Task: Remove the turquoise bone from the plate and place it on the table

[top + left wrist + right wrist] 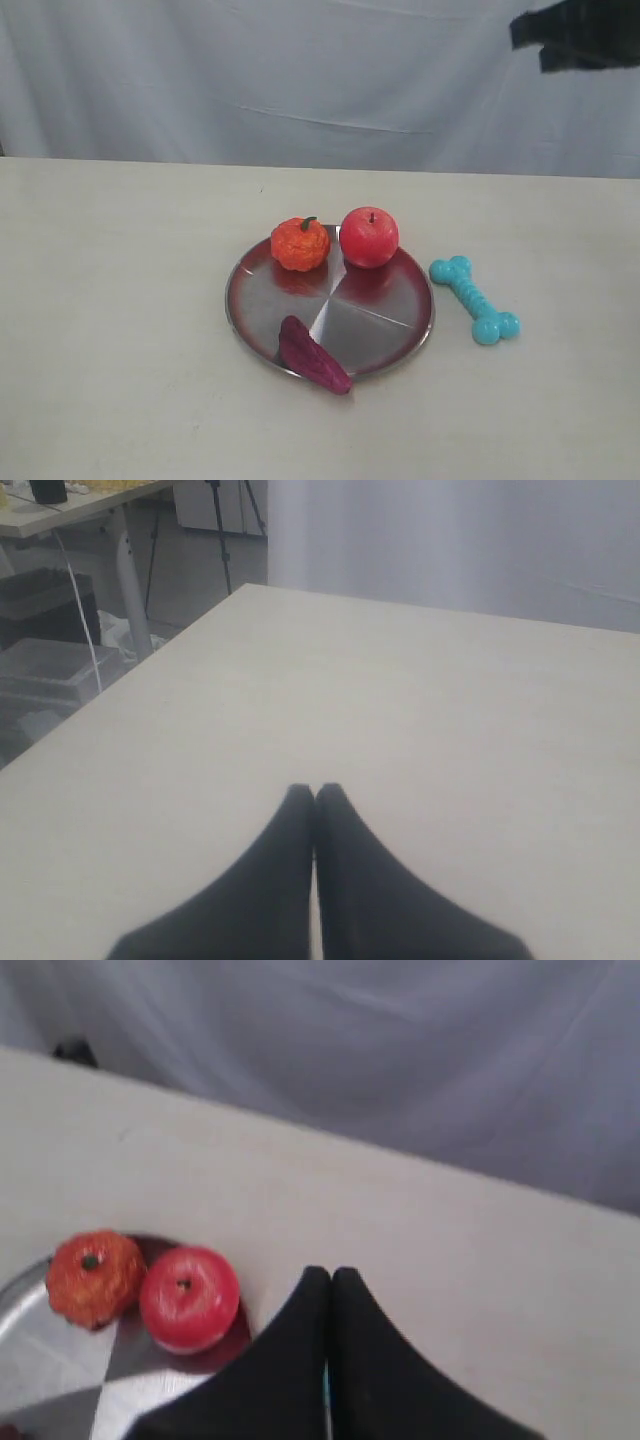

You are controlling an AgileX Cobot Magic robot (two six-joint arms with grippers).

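In the exterior view, the turquoise bone [474, 298] lies flat on the pale tabletop [120, 350]. It is off the plate [375, 330] and just beside its rim, on the side where the right arm works. A dark part of the right arm [575, 35] hangs high at the far corner, well apart from the bone and well above the tabletop. Its fingertips cannot be made out there. On the plate's far edge a red apple [369, 237] and a bumpy orange fruit [300, 243] sit just beside each other. A dark purple leaf-shaped piece [312, 355] lies across the near rim, its tip hanging over onto the tabletop.

In the left wrist view, the left end effector [315, 798] has its two dark fingers pressed together with nothing between them. Ahead of it there is only bare tabletop [420, 700], running to a white curtain [450, 530].

In the right wrist view, the right end effector [330, 1278] also has its fingers together and is empty, held above the tabletop [420, 1220]. The apple [189, 1298] is well below its fingertips, off to one side, with the orange fruit [93, 1278] just beyond it. Both sit on the plate [60, 1370], whose rim is well below the fingers. A thin turquoise sliver shows through the slit between the fingers, lower down. It is too little to say what it is.
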